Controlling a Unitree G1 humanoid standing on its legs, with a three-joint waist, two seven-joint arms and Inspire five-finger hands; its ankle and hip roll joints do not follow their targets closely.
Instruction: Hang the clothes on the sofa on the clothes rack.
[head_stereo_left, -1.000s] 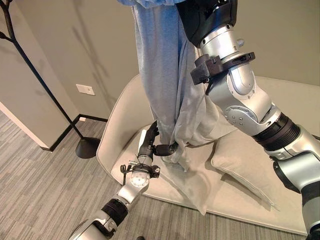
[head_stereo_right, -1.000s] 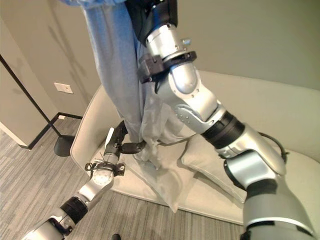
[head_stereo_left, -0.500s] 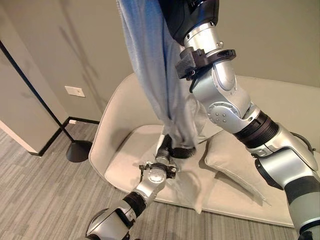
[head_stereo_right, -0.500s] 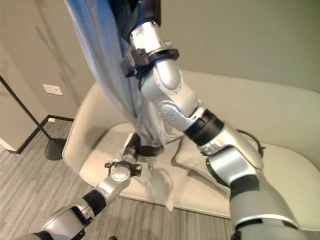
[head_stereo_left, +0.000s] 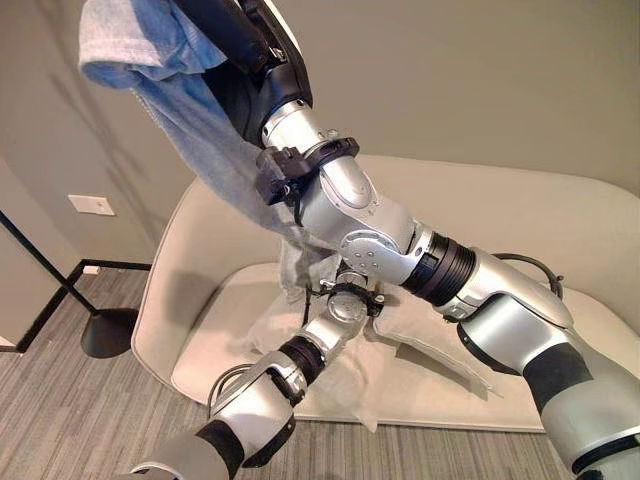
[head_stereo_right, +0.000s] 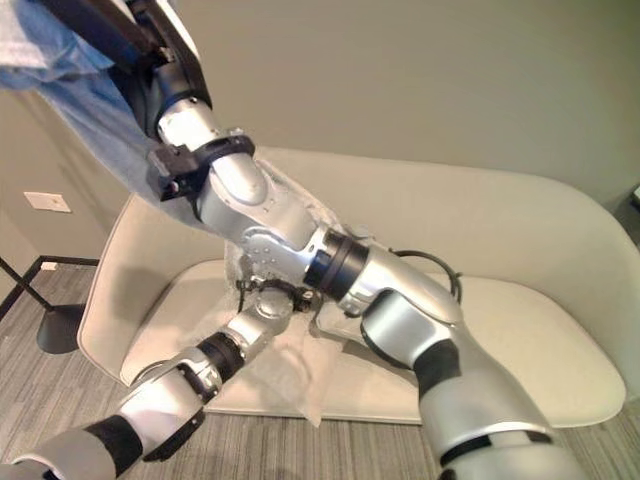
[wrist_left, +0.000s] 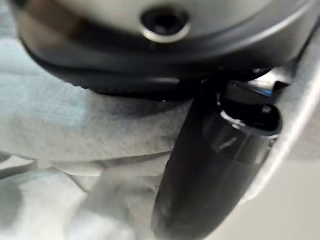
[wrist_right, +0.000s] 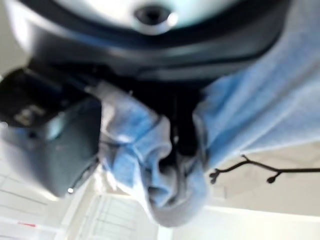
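Here the right hand (head_stereo_left: 235, 35), raised high, has its fingers curled round the bunched light blue-grey cloth garment (head_stereo_left: 190, 130), which trails down to the beige curved sofa (head_stereo_left: 560, 230). The left hand (wrist_left: 215, 165) lies against the garment's lower part; whether its fingers grip cannot be told.

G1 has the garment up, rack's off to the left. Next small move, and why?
Probably close the left hand on the garment's lower part. The right hand's fingers are curled round the blue garment, held high, while the rack stands left of the sofa, apart from the cloth. The left hand is at the garment's lower end.
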